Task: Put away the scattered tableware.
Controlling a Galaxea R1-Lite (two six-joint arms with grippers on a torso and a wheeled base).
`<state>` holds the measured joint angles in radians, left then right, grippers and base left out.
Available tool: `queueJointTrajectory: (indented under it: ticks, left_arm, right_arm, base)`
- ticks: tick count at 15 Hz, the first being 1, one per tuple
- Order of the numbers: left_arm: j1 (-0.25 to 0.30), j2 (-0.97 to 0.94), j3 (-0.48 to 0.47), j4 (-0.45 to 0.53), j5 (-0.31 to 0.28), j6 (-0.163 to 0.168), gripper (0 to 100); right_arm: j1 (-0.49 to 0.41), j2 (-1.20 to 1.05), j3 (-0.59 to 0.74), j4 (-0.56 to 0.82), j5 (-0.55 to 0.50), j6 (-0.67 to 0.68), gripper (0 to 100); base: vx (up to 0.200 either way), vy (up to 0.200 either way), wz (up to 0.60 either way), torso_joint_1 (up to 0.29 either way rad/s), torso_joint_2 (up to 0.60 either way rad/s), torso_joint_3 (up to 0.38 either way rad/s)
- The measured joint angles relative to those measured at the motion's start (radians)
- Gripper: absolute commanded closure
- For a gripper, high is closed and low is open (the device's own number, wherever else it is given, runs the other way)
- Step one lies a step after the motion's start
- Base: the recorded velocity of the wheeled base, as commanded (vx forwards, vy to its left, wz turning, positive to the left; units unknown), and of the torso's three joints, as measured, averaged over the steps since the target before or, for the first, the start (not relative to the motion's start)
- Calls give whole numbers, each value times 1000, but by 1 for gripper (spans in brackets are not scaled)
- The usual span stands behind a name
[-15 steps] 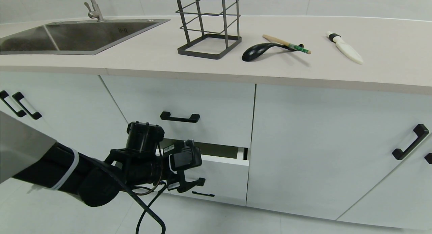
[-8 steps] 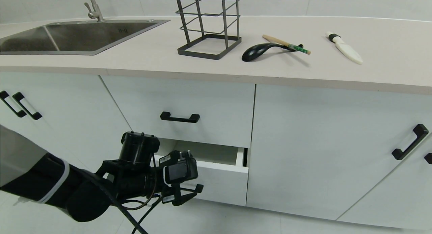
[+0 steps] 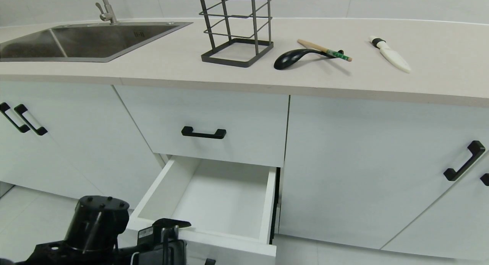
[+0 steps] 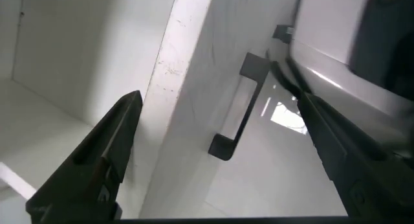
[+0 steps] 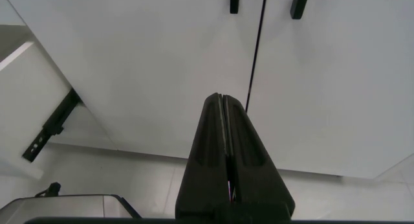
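On the counter lie a black spoon (image 3: 292, 58), a pair of wooden chopsticks (image 3: 324, 50) resting across the spoon's handle, and a white sheathed knife (image 3: 389, 54). Below them the lower drawer (image 3: 267, 204) stands pulled far out, its white inside bare. My left arm's wrist (image 3: 160, 246) sits low in front of the drawer. My left gripper (image 4: 218, 100) is open, and the drawer's black handle (image 4: 236, 114) lies between its fingers. My right gripper (image 5: 222, 101) is shut on nothing and faces the white cabinet doors.
A dark wire rack (image 3: 237, 28) stands on the counter left of the spoon, and a steel sink (image 3: 84, 39) is at the far left. The upper drawer with its black handle (image 3: 203, 133) is closed. The open drawer's side and slide rail (image 5: 55, 123) jut out near my right gripper.
The lower drawer has gone from a narrow gap to wide open. My left arm has drawn back and down with it, toward the bottom edge of the head view.
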<state>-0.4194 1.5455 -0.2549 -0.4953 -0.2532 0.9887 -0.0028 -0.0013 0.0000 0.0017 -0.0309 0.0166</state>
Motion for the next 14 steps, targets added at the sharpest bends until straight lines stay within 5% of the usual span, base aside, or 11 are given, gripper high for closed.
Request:
queueJointTrajectory:
  ticks: [11,14]
  left_arm:
    - [-14,-42,-27,-5,-20,-12,0]
    - [-19,-80,-42,-2,-68,-89,0]
  right_arm:
    - [0,0,0,0,0,0,100]
    - [0,0,0,0,0,0,100]
  base:
    - [0,0,0,0,0,0]
    - [0,0,0,0,0,0]
